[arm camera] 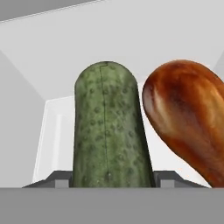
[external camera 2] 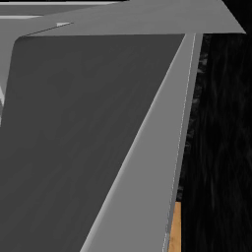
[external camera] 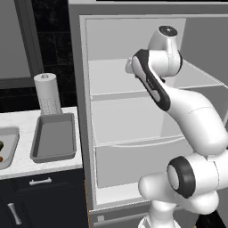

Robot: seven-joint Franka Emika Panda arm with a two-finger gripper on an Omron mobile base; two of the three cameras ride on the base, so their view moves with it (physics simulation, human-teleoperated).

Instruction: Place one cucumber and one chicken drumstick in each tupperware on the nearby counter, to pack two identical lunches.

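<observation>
The cucumber (arm camera: 109, 127) stands close before the hand camera, deep in the fridge (external camera: 133, 124), running away along the pale shelf (arm camera: 57, 131). A browned chicken drumstick (arm camera: 188, 118) lies just beside it on the right, the two about touching. The tool (arm camera: 111, 181) has a dark finger tip on each side of the cucumber's near end, roughly half open. Whether the fingers already press the skin cannot be told, since the contact is cut off at the frame's bottom.

To do this step well, I would keep the tool centred on the cucumber, close evenly, and lift straight so the drumstick is not dragged along.

On the table (external camera: 26, 164) to the fridge's left wait the darker tray-like tupperware (external camera: 54, 137) and, cut by the frame edge, the lighter tupperware (external camera: 11, 147), which seems to hold something. A paper towel roll (external camera: 47, 93) stands behind. From the left base camera the arm hides the tool.
</observation>
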